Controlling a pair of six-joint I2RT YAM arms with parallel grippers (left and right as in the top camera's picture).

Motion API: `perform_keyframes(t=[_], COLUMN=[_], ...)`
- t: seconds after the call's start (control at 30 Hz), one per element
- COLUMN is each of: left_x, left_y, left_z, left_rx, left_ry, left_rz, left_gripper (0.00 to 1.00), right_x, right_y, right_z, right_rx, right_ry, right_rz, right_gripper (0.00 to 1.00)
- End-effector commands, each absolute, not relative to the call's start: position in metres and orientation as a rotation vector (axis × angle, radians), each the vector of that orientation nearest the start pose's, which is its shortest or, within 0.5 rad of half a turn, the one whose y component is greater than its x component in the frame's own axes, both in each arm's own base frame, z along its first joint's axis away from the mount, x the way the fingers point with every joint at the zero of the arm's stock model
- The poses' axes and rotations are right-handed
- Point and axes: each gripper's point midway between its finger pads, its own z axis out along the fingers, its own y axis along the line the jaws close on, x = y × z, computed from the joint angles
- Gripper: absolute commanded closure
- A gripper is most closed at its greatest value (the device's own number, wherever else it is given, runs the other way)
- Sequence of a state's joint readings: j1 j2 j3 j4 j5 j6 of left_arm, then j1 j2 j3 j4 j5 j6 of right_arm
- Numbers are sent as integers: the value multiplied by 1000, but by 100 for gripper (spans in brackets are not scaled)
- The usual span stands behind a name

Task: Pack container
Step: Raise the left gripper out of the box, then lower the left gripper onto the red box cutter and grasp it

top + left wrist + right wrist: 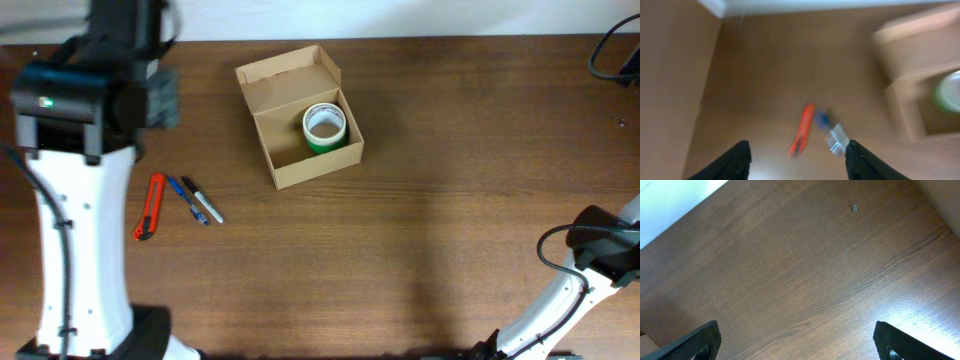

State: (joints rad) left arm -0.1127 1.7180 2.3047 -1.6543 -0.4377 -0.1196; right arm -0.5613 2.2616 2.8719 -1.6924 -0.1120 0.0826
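The left tool (797, 150) is hanging open, empty, over the bench (420, 230) — the orange knife (802, 129) is lying lengthwise just ahead, the container (300, 115) sitting farther right. The right tool (796, 329), also gaping, is hanging well apart.

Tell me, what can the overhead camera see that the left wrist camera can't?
Only the overhead view shows the whole container with its flap lid open, and the right arm near the table's corner. Only the left wrist view shows the left end effector up close, spread open and holding nothing. Both show the orange cutter, the blue pen, the green tape roll inside the container, and the brown table. The wrist picture is blurry and cuts off part of the container.
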Motion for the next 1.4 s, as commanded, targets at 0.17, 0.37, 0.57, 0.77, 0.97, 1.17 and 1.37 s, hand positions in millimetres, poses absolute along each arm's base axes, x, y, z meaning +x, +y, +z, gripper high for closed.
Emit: perform_keyframes(t=[0.17,0.37,0.57,0.77,0.97,1.17,1.37], left_x=[344,342,340,335,344,347,339], left_y=[89,112,122,120,119,121,118], left_z=[190,108,46,9,2,-4,-26], left_rx=[-175,-112,-112,-68,20,50,65], left_ry=[2992,3177,3323,3409,3378,3371,3432], left_rz=[226,82,27,-29,-55,-46,-85], left_gripper=[36,37,41,56,57,60,62], right_x=[407,407,407,407,407,407,407], right_y=[-229,-229,-229,-229,-229,-229,-229], right_z=[296,296,296,296,296,296,296], right_rx=[799,799,799,799,799,799,799], right_ry=[2507,2507,2507,2507,2507,2507,2507], right_rz=[0,0,0,0,0,0,0], right_gripper=[1,1,1,1,1,1,1])
